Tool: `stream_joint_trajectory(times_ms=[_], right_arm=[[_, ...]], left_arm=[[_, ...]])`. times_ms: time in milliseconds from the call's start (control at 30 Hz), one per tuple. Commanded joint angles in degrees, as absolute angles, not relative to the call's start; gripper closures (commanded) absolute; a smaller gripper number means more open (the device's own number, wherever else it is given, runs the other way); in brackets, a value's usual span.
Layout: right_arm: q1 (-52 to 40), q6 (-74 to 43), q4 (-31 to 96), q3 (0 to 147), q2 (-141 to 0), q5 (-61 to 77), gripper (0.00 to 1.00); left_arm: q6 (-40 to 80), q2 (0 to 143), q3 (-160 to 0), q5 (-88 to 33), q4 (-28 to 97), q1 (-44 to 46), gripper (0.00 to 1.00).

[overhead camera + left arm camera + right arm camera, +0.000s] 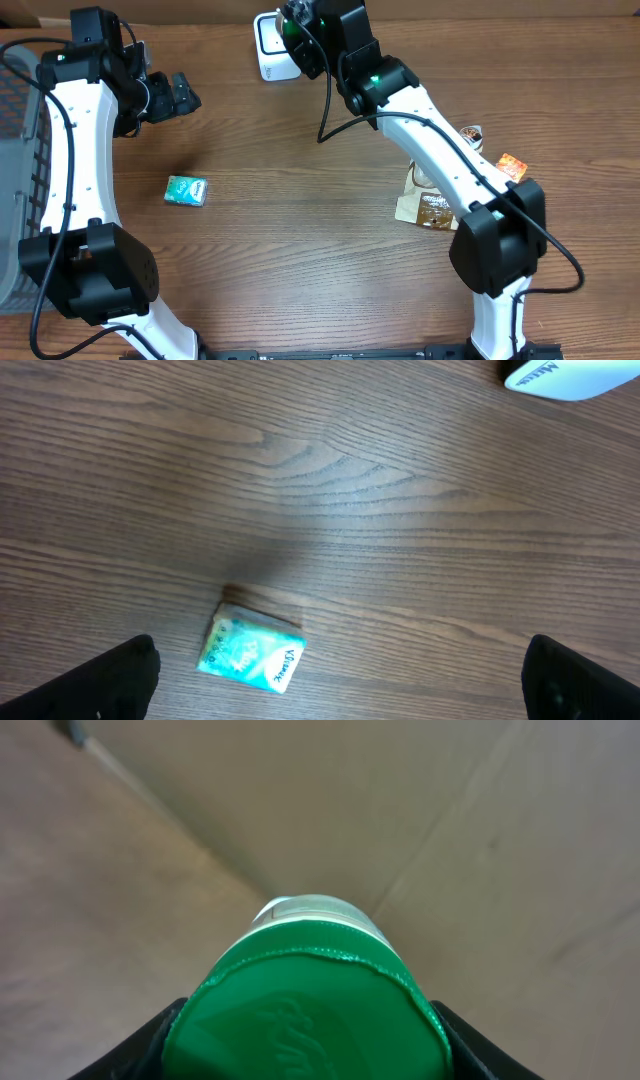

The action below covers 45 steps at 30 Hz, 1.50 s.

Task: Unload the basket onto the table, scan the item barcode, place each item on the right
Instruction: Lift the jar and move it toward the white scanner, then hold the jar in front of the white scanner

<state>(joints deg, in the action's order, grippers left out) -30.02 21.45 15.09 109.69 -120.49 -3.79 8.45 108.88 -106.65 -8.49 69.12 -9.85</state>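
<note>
– Green-capped container [305, 1005]: where is it, and what is it like?
– It is up at the far edge of the table [300, 210], held in the right tool [305, 1055]. The dark fingers [150, 1040] press in on both sides of the cap at a middling width. The cap is glossy green plastic, round, with raised script moulded into it. A clear, rounded shoulder shows just past it.
– What is around it?
– A white, boxy scanner [270, 52] stands just beside it on the wood-grain top, and the right arm covers part of it from above. Behind the container, the wrist camera sees only tan cardboard [500, 830] with a crease running through it.
– And the other arm?
– The left tool [172, 97] hangs over the table with its jaws spread wide, holding nothing. Its camera looks down on a small teal packet [250, 652]. The packet is flat, rectangular and shiny like film, and it lies apart from everything else.
– Anything more on the table?
– A grey mesh basket [18, 150] sits at the left edge, cut off by the frame. On the right are a brown pouch [425, 208], an orange packet [512, 166] and a small round item [472, 133], partly covered by the right arm. A black cable [325, 100] loops off that arm.
– What can't you make out?
– The container's body is hidden behind its own cap in the wrist view and by the tool from above. I cannot tell whether it has a label, or which side faces the scanner.
</note>
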Motion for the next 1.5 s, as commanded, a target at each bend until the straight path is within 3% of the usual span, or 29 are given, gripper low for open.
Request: stream_joint_trajectory(times_ms=[0,300,567,1467], right_arm=[[-29.89,30.61,9.45,109.82,-124.29,-5.98,0.60],[-29.93,40.29,-8.93,109.84,-132.62,-7.99,0.59],[-30.00,60.47,-18.41,109.84,-137.97,-7.92,0.58],[-29.93,60.95,-21.43,109.84,-138.61,-4.84,0.59]], left_arm=[[7.90,108.64,-107.83,-8.38,69.14,-9.74,0.01],[7.90,108.64,-107.83,-8.38,69.14,-9.72,0.00],[7.90,108.64,-107.83,-8.38,69.14,-9.74,0.01],[7.90,108.64,-107.83,-8.38,69.14,-9.74,0.01]])
